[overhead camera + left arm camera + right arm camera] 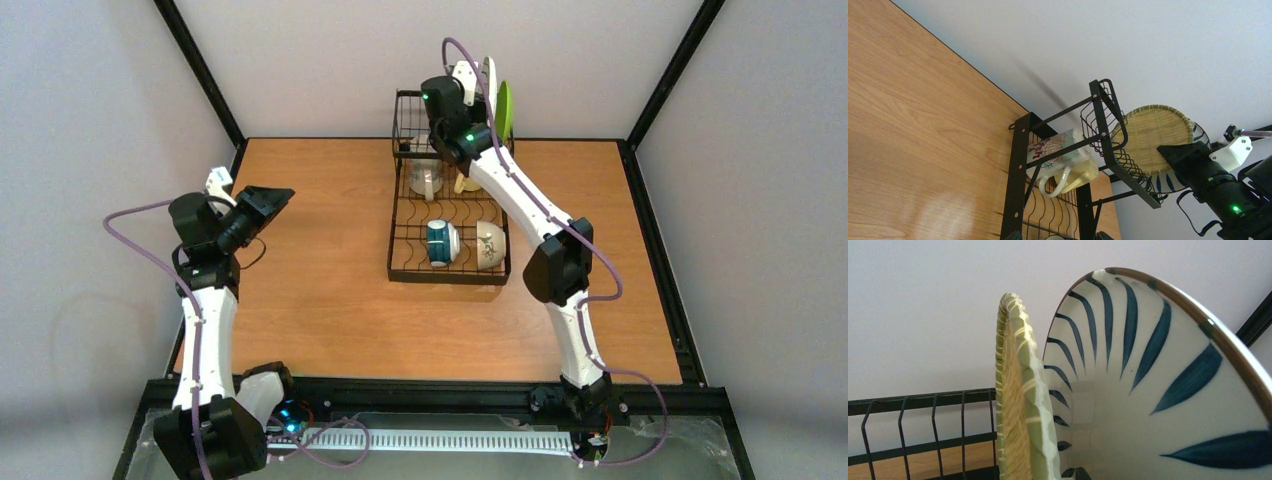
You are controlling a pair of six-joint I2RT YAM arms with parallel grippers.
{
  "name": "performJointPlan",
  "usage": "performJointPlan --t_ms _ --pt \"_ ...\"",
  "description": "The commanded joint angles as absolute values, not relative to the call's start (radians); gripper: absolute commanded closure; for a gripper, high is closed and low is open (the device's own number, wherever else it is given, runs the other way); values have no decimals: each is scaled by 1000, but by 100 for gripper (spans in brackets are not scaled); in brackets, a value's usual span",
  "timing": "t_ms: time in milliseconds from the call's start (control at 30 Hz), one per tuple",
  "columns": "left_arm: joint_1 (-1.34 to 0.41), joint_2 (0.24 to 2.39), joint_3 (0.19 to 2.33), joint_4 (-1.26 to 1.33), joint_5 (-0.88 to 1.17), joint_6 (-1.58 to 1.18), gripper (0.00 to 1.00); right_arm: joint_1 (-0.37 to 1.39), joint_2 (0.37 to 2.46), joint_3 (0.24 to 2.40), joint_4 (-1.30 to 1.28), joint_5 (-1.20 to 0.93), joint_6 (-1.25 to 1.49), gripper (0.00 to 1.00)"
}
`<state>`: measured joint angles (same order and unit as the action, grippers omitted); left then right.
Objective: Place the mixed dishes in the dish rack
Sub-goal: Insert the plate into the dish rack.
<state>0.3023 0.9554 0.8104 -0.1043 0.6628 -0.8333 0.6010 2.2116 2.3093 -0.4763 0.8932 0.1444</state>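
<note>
The black wire dish rack (pixel 400 255) stands at the table's back centre. A cream mug (pixel 425 178) and a yellow mug (pixel 465 183) lie in its far part. A teal-and-white cup (pixel 441 243) and a cream bowl (pixel 489 245) sit at its near end. The tan plate (pixel 1008 390), the lime-green plate (pixel 1040 405) and the striped plate (pixel 1158 390) stand on edge at the rack's far right. My right gripper (pixel 1075 473) has its tips close together at the striped plate's rim. My left gripper (pixel 272 200) is open and empty, raised over the table's left side.
The rack's taller wire basket (pixel 412 120) is at its far left corner, beside the right wrist. A black frame rail (pixel 440 385) runs along the table's near edge. Grey walls close in the back and sides.
</note>
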Motion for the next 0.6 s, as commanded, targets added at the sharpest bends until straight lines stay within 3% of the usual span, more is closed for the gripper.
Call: performJointPlan --t_ms 0,333,567 --pt "296 943 807 -103 675 -808 16 606 2219 2277 -523 897 172 80" --pt "296 940 807 -103 672 -811 13 607 2214 2270 -534 903 182 58" --pt "296 946 811 -100 671 -817 13 609 2207 2269 -530 904 176 55"
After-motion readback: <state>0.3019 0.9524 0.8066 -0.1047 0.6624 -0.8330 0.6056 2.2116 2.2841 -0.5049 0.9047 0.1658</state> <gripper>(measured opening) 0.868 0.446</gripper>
